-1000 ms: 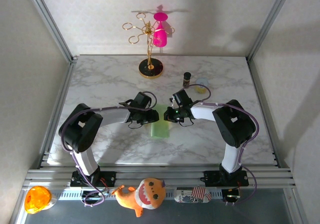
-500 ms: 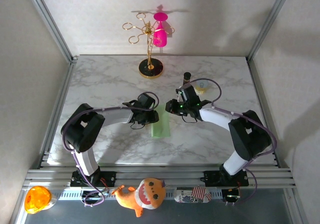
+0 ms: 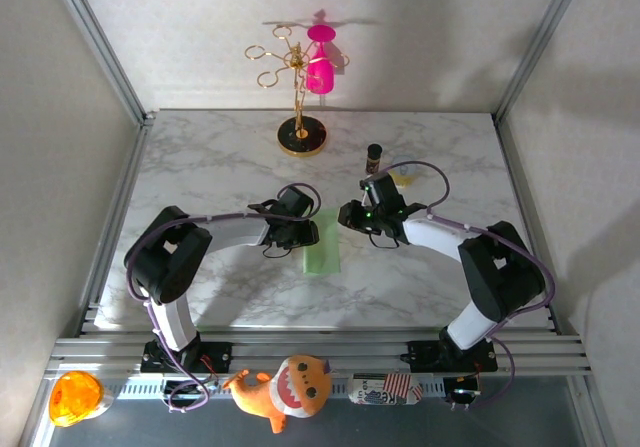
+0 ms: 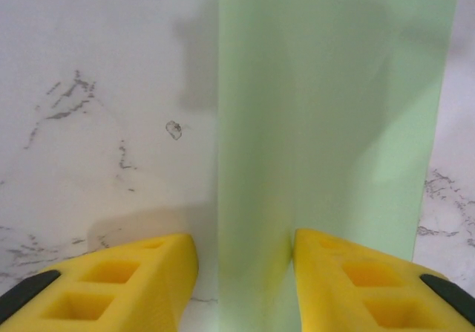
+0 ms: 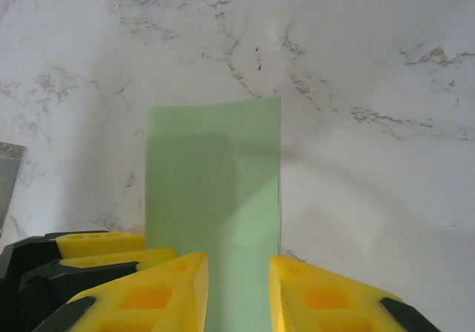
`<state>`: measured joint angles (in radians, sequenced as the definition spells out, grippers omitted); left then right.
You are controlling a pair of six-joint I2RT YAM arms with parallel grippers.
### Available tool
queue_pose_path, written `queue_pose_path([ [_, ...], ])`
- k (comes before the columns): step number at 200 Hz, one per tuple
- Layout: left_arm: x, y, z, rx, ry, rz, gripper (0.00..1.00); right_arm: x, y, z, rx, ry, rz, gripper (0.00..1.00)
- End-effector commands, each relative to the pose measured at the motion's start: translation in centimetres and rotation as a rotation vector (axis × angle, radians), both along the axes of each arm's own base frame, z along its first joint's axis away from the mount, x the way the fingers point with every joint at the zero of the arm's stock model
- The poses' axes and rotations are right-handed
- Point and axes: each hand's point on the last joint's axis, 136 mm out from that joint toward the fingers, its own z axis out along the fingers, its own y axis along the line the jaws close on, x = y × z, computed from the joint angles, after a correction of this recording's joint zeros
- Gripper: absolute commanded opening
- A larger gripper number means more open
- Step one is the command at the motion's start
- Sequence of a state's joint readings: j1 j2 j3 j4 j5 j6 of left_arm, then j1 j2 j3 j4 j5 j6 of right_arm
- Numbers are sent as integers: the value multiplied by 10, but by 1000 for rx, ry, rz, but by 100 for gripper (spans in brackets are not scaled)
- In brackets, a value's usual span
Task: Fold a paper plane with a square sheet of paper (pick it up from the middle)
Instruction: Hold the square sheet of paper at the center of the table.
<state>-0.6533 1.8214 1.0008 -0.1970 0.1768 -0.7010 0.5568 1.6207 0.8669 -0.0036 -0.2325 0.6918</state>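
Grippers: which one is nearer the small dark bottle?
The right gripper. The bottle stands just behind it, toward the back wall, while the left gripper sits on the other side of the green paper, farther from the bottle.

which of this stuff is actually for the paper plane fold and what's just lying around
For the job: folded green paper; left gripper; right gripper.

Lying about: gold rack; pink cups; dark bottle; small pale cup; plush toy; orange object.
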Motion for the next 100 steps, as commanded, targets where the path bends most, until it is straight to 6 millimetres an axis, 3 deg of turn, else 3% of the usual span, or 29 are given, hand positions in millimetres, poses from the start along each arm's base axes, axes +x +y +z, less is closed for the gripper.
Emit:
queue_pose_path([
  [1,-36,36,-64,194,151,-18,43,-2,1,-7,-4,15,18,29],
  [100,-37,39,-71,205,170,17,43,-13,23,-15,29,57,116,24],
])
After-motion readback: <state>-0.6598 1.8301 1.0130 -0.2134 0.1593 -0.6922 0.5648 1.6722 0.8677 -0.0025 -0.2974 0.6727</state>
